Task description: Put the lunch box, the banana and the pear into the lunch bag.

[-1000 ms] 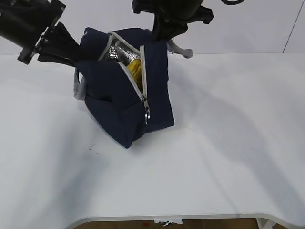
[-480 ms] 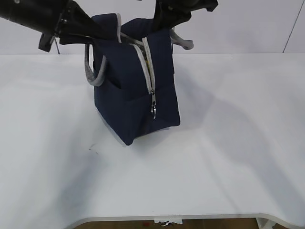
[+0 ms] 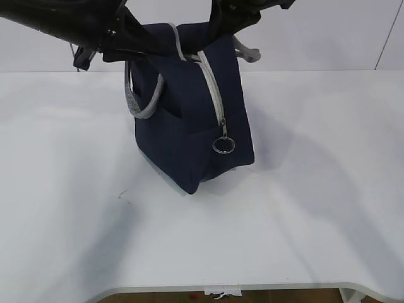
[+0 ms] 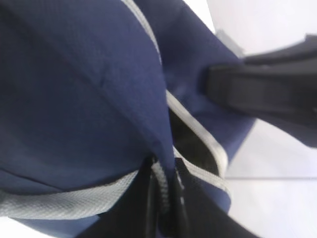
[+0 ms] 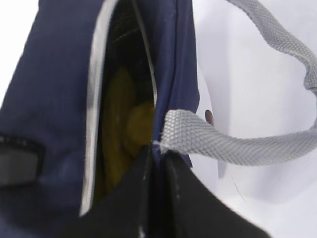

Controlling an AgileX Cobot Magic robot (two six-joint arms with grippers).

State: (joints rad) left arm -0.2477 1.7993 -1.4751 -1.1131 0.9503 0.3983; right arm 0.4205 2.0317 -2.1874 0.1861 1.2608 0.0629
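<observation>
Two grippers held the lunch bag (image 3: 192, 120) by its top rim, one at each side of the mouth; the left gripper (image 3: 136, 44) pinched the rim at the upper left of the exterior view, the right gripper (image 3: 224, 22) pinched it at the upper middle. A second earlier the bag had lain slumped and gaping, with silver lining and something yellow showing in the opening; half a second earlier it had risen and narrowed; now it stood upright on the white table (image 3: 315, 189), a little further right, its mouth drawn nearly together so that the exterior view showed no contents; the ring pull (image 3: 223, 145) hung low on the zipper trim; one grey handle (image 3: 142, 95) drooped on the left side.

The right wrist view alone looked down into the gap; there the banana (image 5: 116, 124) and the pear (image 5: 138, 121) lay inside as dim yellow shapes; the lunch box could not be made out. In that view the jaws sat clamped on the navy rim beside a handle strap; the left wrist view showed the other jaws clamped on the navy rim at a grey handle strap.
</observation>
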